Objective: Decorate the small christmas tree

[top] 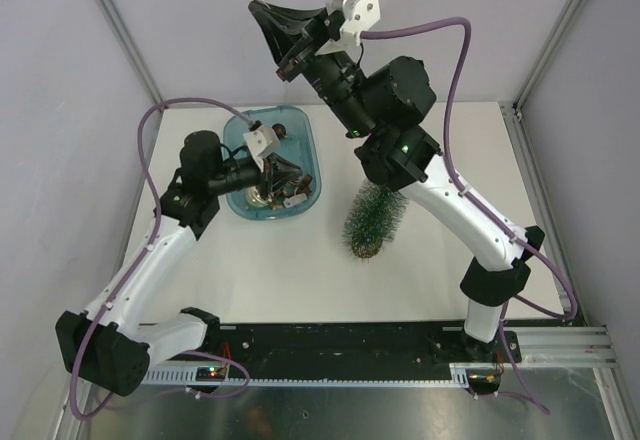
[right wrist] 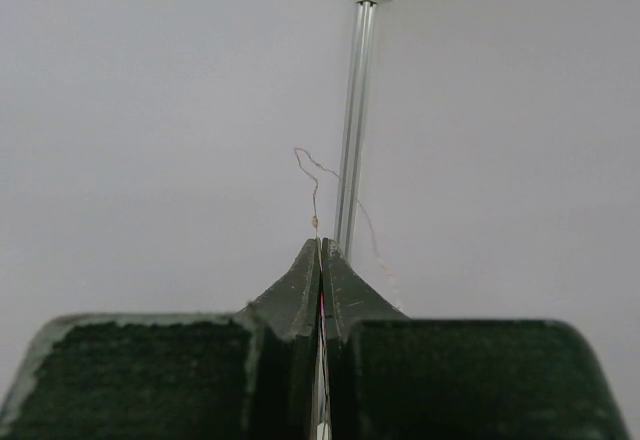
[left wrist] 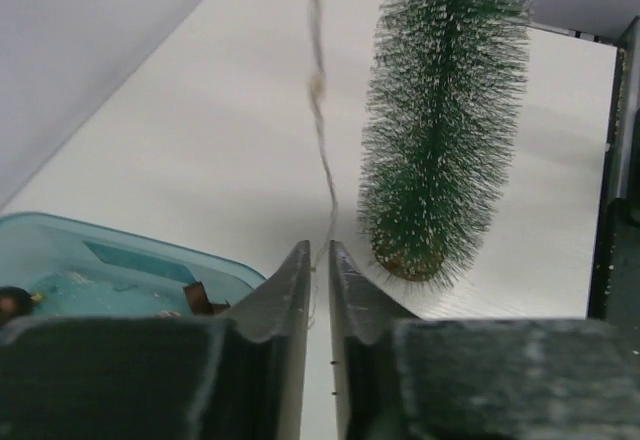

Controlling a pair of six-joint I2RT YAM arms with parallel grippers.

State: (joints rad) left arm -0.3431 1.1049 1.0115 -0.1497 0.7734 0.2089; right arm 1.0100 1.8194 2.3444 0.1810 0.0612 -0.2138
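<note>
Left wrist: one tree (left wrist: 445,130), one tray (left wrist: 150,251), one wire (left wrist: 320,130).

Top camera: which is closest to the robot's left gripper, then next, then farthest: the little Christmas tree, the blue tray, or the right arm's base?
1. The blue tray: right under the left gripper.
2. The small christmas tree: to the gripper's right, just past the tray.
3. The right arm's base: farthest, over at the near right corner.
</note>
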